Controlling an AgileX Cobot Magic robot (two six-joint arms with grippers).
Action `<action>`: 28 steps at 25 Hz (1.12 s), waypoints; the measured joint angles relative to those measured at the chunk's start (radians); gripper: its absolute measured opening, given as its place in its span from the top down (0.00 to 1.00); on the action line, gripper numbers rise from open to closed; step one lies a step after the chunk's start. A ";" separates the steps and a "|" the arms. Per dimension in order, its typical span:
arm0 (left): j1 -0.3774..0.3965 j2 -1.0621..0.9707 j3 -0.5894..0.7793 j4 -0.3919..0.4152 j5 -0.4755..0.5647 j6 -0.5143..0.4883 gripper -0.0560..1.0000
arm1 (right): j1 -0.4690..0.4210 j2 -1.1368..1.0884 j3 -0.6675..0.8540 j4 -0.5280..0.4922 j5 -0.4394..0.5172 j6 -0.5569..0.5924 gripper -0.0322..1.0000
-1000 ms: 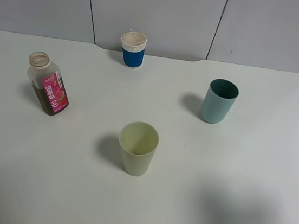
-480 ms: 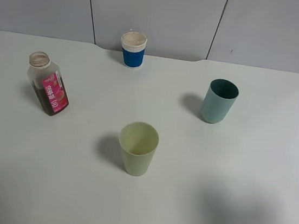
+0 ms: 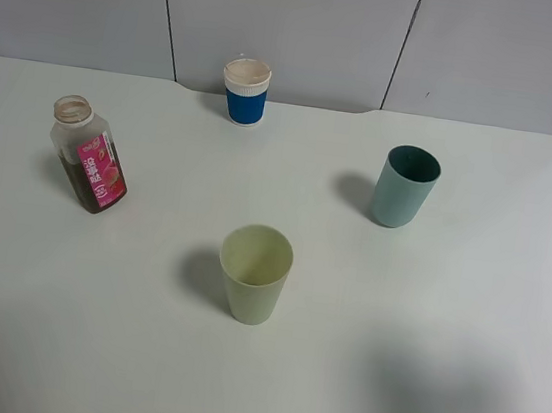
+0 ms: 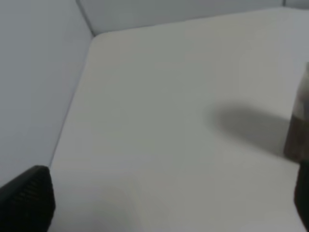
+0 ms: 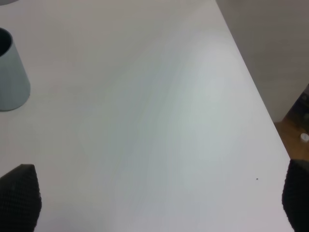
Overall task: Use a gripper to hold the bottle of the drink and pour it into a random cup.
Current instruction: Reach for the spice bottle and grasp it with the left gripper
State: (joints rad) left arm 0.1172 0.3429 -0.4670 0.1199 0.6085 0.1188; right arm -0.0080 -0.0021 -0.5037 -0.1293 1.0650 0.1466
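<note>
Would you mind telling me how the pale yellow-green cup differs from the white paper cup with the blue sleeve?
The yellow-green cup is one plain colour; the paper cup is white with a blue sleeve. The yellow-green cup stands near the middle of the table; the paper cup stands at its far edge. Both are upright, open-topped and without handles.

left gripper [image 4: 164, 200] spread wide, its black fingertips [image 4: 26, 199] far apart, jaws holding nothing, right gripper [image 5: 157, 198] equally wide, its textured black tips [image 5: 19, 193] far apart, jaws holding nothing
</note>
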 joint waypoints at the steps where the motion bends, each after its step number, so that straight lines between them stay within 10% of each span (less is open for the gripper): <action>1: 0.000 0.003 0.023 -0.018 -0.038 0.025 0.02 | 0.000 0.000 0.000 0.000 0.000 0.000 0.00; 11: 0.000 0.016 0.190 -0.092 -0.253 0.066 0.02 | 0.000 0.000 0.000 0.000 0.000 0.000 0.00; 28: 0.000 0.255 0.184 -0.082 -0.508 -0.204 0.02 | 0.000 0.000 0.000 0.000 0.000 0.000 0.00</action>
State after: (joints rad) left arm 0.1172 0.5976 -0.2831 0.0380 0.1004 -0.0850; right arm -0.0080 -0.0021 -0.5037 -0.1293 1.0650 0.1466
